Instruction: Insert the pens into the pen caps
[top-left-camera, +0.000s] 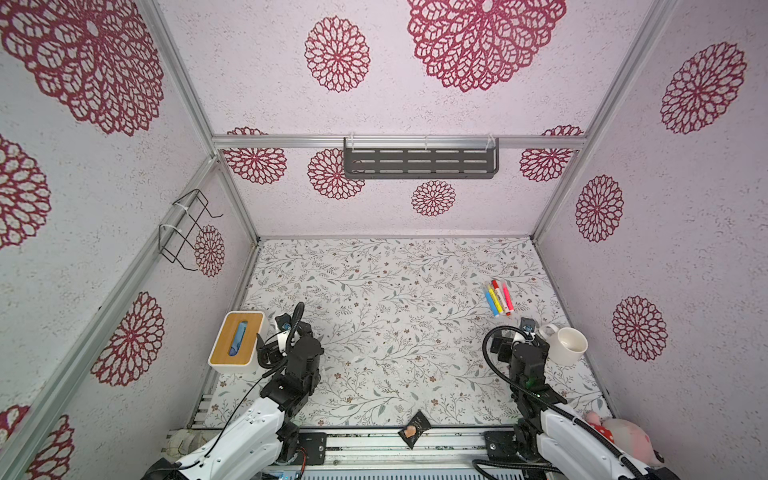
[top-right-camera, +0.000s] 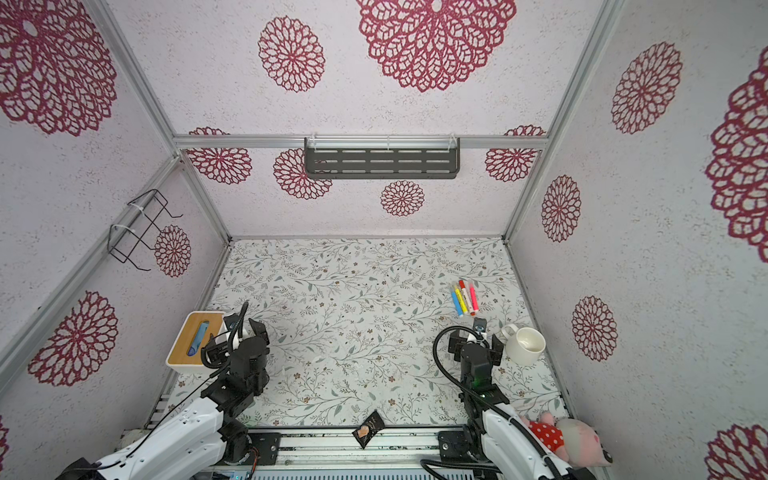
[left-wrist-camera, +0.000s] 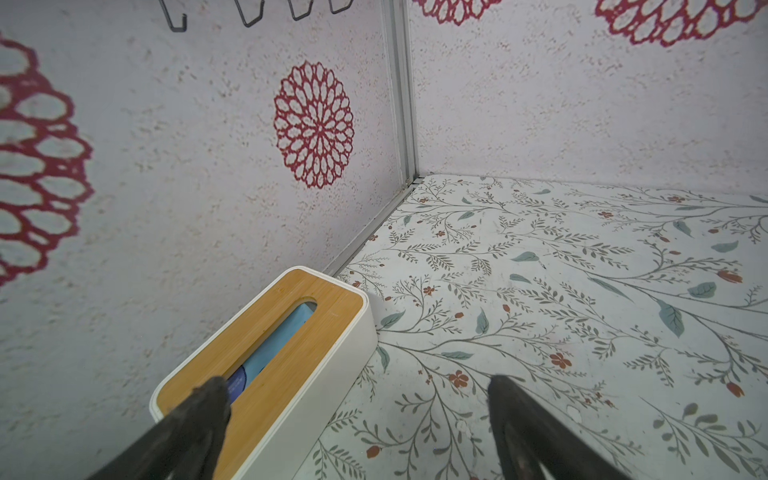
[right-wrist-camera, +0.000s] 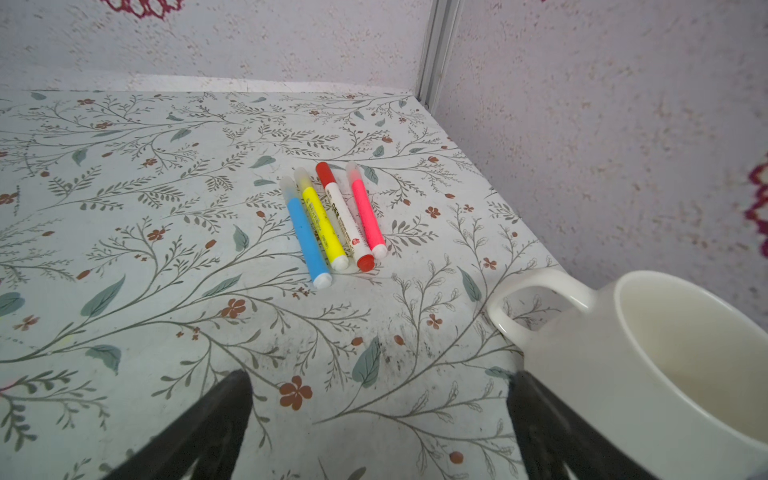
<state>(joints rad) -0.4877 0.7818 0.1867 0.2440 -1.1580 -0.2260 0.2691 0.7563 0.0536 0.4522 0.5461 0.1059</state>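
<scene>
4 slim smooth plastic pens (right-wrist-camera: 322, 222) side by side on floral tabletop (right-wrist-camera: 166, 291); left hand (left-wrist-camera: 357, 386), right hand (right-wrist-camera: 378, 382) both spread wide, empty.

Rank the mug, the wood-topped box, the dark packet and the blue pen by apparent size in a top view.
1. wood-topped box
2. mug
3. dark packet
4. blue pen
Box and mug don't look close; the box appears clearly larger.

Noted on floral table (top-left-camera: 395, 345): four pens (top-left-camera: 498, 298) side by side, mug (top-left-camera: 567, 347) near them, box (top-left-camera: 237, 345) at left edge.
</scene>
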